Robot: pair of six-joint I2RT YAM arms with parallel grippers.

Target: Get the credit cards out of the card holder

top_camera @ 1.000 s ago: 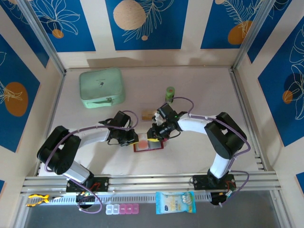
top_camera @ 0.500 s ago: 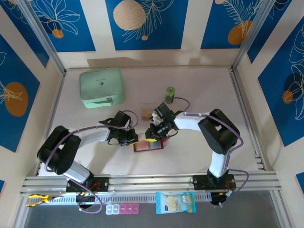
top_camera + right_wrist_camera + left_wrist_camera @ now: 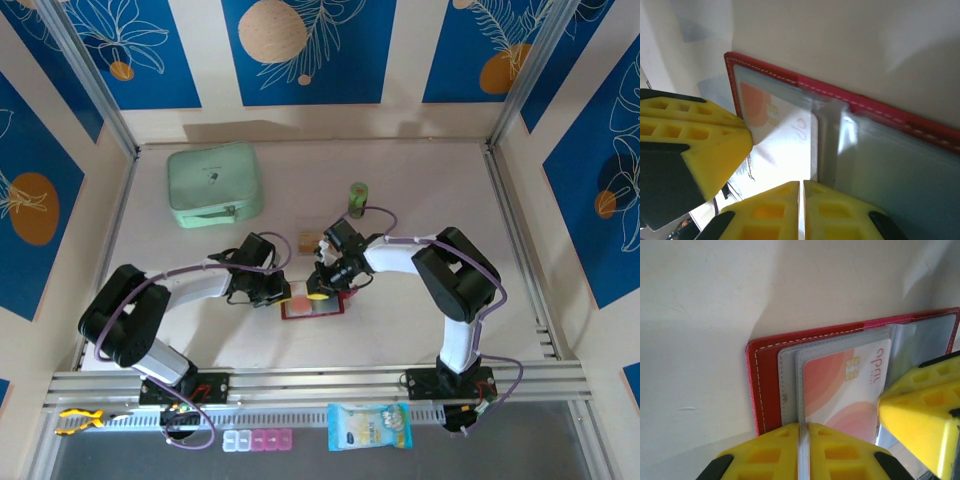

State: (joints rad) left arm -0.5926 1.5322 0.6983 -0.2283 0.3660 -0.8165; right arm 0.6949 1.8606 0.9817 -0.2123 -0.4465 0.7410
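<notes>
Position: the dark red stitched folding card holder point(image 3: 312, 307) lies open on the pale table point(image 3: 420, 190) between both arms, left gripper point(image 3: 804, 432) pinching a clear plastic sleeve point(image 3: 789, 385) edge, right gripper point(image 3: 801, 192) pressed together beside the sleeved white-and-orange chip credit card point(image 3: 840, 385).

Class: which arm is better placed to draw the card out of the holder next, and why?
Right, probably. The right pincer is closed at the credit card's inner end, while the left pincer pinches the card holder's sleeve edge, steadying it.
</notes>
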